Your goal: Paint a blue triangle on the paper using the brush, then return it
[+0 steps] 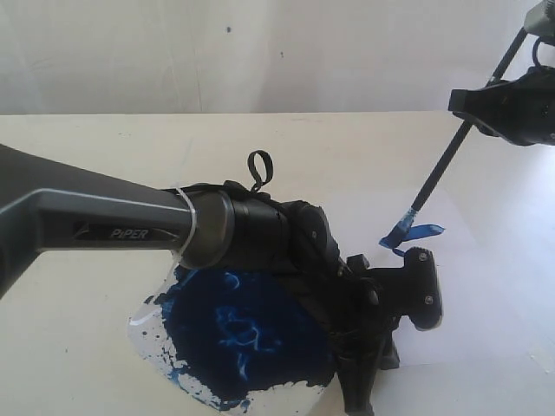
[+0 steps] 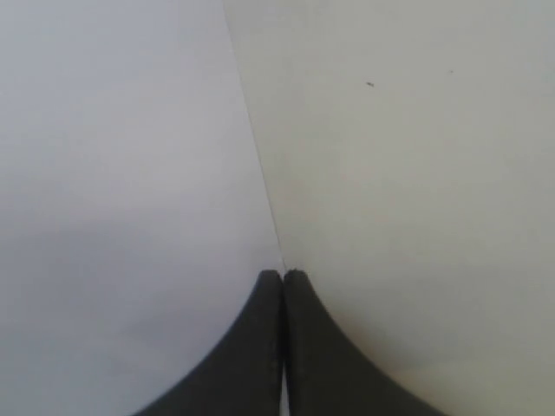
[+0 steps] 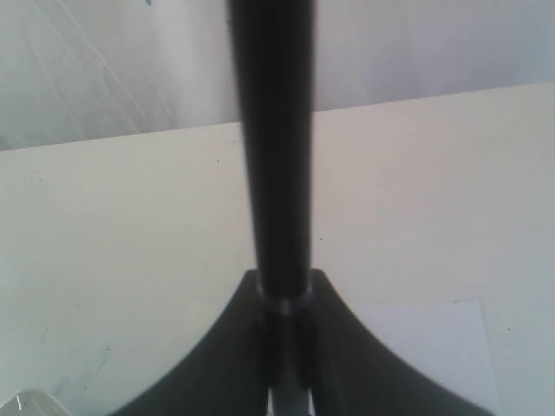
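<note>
My right gripper (image 1: 475, 109) hangs at the upper right, shut on the black handle of the brush (image 1: 440, 173). The brush slants down to the white paper (image 1: 473, 290), its blue bristles touching the sheet. Of the blue triangle (image 1: 421, 231) only two short bright strokes show, beside the tip. In the right wrist view the brush (image 3: 277, 139) handle runs up from between the shut fingers of my right gripper (image 3: 284, 290) to the top of the view. My left gripper (image 1: 359, 400) points down at the sheet's near edge. In the left wrist view my left gripper (image 2: 284, 275) is shut and empty on the edge of the paper (image 2: 113, 173).
A clear paint tray (image 1: 152, 334) holding a large dark-blue puddle (image 1: 243, 334) lies left of the paper, under my left arm (image 1: 113, 227). The cream table (image 1: 104, 152) runs back to a white wall. A tray corner (image 3: 19, 404) shows in the right wrist view.
</note>
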Tool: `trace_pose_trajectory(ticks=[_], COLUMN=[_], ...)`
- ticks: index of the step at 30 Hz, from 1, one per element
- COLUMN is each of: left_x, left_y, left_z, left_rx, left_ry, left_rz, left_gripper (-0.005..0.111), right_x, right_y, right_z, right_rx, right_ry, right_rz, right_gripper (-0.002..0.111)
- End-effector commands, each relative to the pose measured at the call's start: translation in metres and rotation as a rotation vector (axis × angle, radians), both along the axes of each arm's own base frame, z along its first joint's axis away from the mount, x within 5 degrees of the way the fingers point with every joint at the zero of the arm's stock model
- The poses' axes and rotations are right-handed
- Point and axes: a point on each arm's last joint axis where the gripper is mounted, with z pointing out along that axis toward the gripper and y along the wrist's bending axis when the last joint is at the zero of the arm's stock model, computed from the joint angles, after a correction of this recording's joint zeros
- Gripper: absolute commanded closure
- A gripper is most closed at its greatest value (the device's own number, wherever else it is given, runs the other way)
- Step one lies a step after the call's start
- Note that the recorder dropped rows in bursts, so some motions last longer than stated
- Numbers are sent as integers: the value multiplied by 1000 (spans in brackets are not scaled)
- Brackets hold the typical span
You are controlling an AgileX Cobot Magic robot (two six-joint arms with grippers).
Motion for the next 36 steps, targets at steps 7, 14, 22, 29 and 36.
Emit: trace_pose_trajectory(ticks=[7, 14, 22, 29, 36], left_x=[-4, -4, -4, -4, -4], left_y=[0, 0, 0, 0, 0], left_z=[0, 0, 0, 0, 0], left_rx=[6, 6, 6, 6, 6], left_ry=[25, 25, 25, 25, 25], left_rz=[-9, -9, -9, -9, -9], left_gripper=[107, 107, 107, 107, 107], right_x=[13, 14, 11, 12, 11], right_y=[4, 3, 2, 1, 1], right_z=[2, 2, -5, -6, -7], right_rx=[12, 5, -5, -9, 1], right_ry=[-19, -17, 6, 10, 38], right_rz=[38, 27, 11, -1, -8], right_gripper=[108, 108, 108, 108, 108])
